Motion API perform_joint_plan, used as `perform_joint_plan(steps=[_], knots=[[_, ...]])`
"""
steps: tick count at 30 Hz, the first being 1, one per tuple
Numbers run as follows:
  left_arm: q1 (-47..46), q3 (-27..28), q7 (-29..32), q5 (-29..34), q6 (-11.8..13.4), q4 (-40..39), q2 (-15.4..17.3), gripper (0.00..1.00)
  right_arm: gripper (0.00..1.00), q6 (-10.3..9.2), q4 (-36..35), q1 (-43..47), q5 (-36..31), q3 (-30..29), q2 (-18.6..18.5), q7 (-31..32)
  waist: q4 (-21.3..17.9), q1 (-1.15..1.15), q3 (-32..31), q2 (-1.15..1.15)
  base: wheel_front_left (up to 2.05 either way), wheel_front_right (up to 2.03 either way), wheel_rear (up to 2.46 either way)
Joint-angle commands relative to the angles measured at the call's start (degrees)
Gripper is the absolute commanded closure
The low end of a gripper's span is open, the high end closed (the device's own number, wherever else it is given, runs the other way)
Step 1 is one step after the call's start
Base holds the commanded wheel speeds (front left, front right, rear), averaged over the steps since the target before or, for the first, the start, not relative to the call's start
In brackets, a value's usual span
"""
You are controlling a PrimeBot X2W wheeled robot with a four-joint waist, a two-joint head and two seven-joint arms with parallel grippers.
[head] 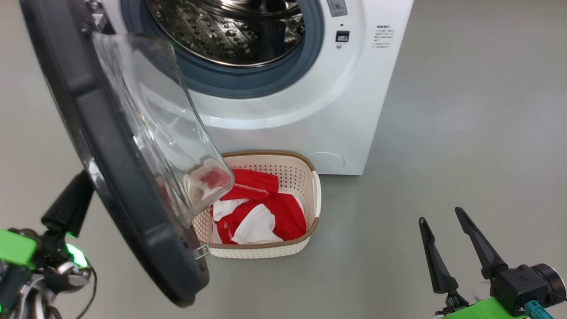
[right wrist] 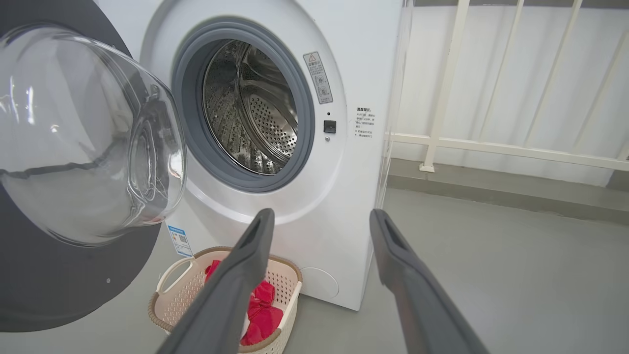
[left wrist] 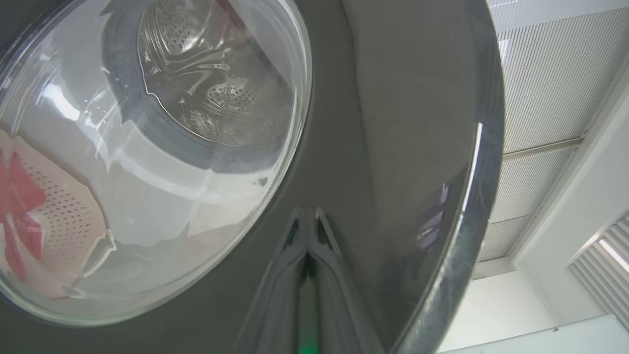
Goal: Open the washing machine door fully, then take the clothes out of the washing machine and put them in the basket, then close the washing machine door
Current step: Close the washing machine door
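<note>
My left gripper (left wrist: 307, 221) is shut, fingers pressed together, tips at the glossy black outer face of the washing machine door (head: 88, 110); I cannot tell whether they touch it; my right gripper (head: 440, 215) is spread wide, holding nothing, above the floor (head: 443, 133); the door hangs open off the washing machine (head: 301, 115); the clothes (head: 283, 212) lie in the basket (head: 261, 252) on the floor at the machine's front

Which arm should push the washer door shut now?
Left. The left gripper, shut, is right at the outer face of the washing machine door; the right gripper hangs open, well away from it.
</note>
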Motion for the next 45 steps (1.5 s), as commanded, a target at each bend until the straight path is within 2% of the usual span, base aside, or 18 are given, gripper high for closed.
perform_joint_plan(steps=[1, 14, 45], knots=[[0.3, 0.1, -0.5, -0.9, 0.3, -2.5, 0.8, 1.0, 0.0, 0.35, -1.3, -2.0, 0.6, 1.2, -0.8, -0.4, -0.7, 0.0, 0.0, -0.01, 0.0, 0.0, 0.0], [0.6, -4.6, -4.9, -3.4, 0.2, -3.3, 0.8, 1.0, 0.0, 0.35, -1.4, -2.3, 0.9, 1.3, -0.8, -0.4, -3.9, 0.0, 1.0, -0.01, 0.0, 0.0, 0.0], [-7.5, -10.2, -9.5, -6.6, -4.8, 2.9, 0.8, 1.0, 0.0, 0.35, -1.6, -4.4, 1.9, 1.0, -0.8, -0.4, -10.9, 0.0, 5.1, -0.01, 0.0, 0.0, 0.0]])
